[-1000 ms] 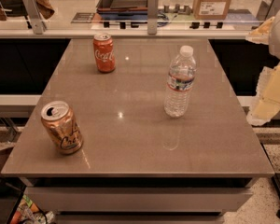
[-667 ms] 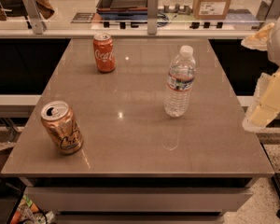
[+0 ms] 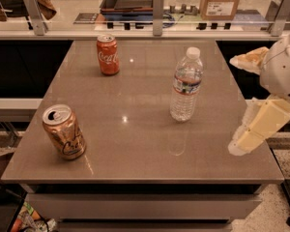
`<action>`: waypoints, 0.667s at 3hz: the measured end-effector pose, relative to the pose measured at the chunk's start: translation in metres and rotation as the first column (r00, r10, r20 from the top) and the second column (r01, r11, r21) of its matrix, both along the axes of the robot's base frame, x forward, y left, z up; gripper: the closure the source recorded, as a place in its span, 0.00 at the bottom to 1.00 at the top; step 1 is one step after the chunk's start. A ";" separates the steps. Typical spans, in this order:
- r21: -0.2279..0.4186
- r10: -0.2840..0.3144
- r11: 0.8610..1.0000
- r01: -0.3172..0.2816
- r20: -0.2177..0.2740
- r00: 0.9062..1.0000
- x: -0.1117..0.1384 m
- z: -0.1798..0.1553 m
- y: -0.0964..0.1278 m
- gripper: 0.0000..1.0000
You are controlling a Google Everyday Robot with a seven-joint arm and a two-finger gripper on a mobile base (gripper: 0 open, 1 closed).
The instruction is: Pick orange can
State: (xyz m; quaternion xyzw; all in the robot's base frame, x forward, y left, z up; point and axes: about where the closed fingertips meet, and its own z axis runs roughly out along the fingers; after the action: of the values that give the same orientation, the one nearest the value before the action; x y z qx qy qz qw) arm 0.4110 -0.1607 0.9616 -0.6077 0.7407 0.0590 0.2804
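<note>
Camera view of a grey-brown worktop [image 3: 135,149] bearing three drink containers. The orange can [image 3: 64,132], pale copper with dark cursive script and an opened silver top, stands near the front left corner, just inside the left edge. A red can [image 3: 108,55] with white script stands close to the back edge, left of its middle. A clear water bottle [image 3: 186,84] with a white cap stands upright to the right of the worktop's middle. The gripper [image 3: 233,104] hangs at the right edge, toward the front right corner, well apart from the orange can. Its jaws stand wide apart and hold nothing: one pale finger [image 3: 249,61] lies above, the other [image 3: 258,127] below, its tip over the right edge.
</note>
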 end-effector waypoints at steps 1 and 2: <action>0.070 0.031 0.997 -0.031 0.002 1.000 -0.008 -0.014 0.019 0.00; 0.138 0.066 0.988 -0.067 0.013 0.998 -0.015 -0.027 0.039 0.17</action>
State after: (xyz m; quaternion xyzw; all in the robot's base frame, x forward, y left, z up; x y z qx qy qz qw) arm 0.3957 -0.1221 0.9349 -0.6112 0.7131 0.1172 0.3228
